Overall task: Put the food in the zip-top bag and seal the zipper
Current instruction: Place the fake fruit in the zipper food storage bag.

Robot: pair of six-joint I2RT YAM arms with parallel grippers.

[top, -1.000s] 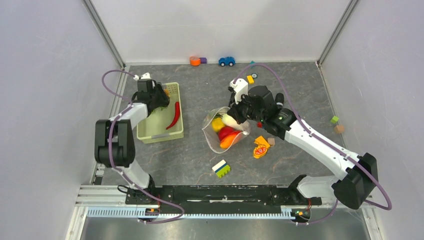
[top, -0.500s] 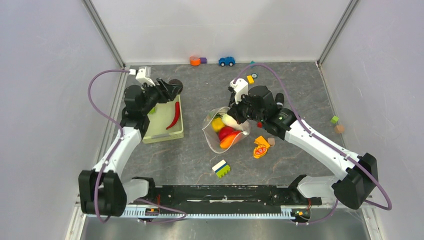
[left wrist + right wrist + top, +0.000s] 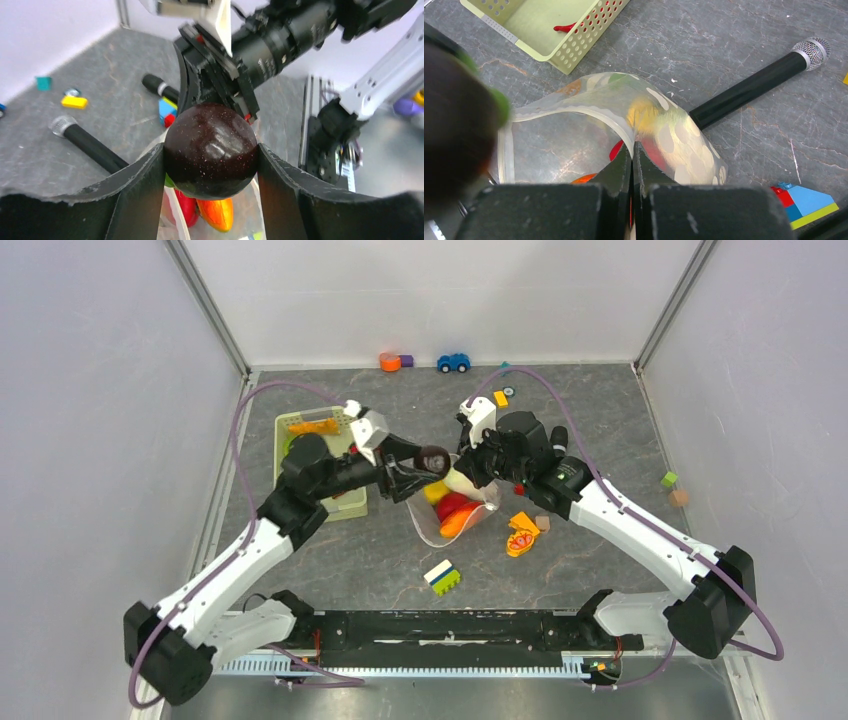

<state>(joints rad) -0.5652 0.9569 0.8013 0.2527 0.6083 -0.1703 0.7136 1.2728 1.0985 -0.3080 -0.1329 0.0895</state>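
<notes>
My left gripper [image 3: 430, 460] is shut on a dark purple round fruit [image 3: 211, 150] and holds it just above the open mouth of the clear dotted zip-top bag [image 3: 445, 525]. Red [image 3: 186, 210] and orange [image 3: 217, 212] food pieces lie in the bag below it, with yellow and white pieces beside them [image 3: 436, 488]. My right gripper [image 3: 632, 150] is shut on the bag's rim, pinching the whitish zipper strip [image 3: 574, 106] and holding the mouth open. A red chili [image 3: 569, 26] and an orange carrot [image 3: 313, 426] lie in the green basket [image 3: 285, 426].
A black microphone [image 3: 754, 85] lies behind the bag. An orange-and-red lumpy toy [image 3: 522, 535] and a green-and-blue block [image 3: 442, 577] lie in front. A blue car [image 3: 453, 362] and small blocks [image 3: 395, 361] are at the back wall, two cubes [image 3: 674, 488] at the right.
My left arm has swung right from the basket, carrying the purple fruit to above the bag's mouth. The right arm and the bag have not moved.
</notes>
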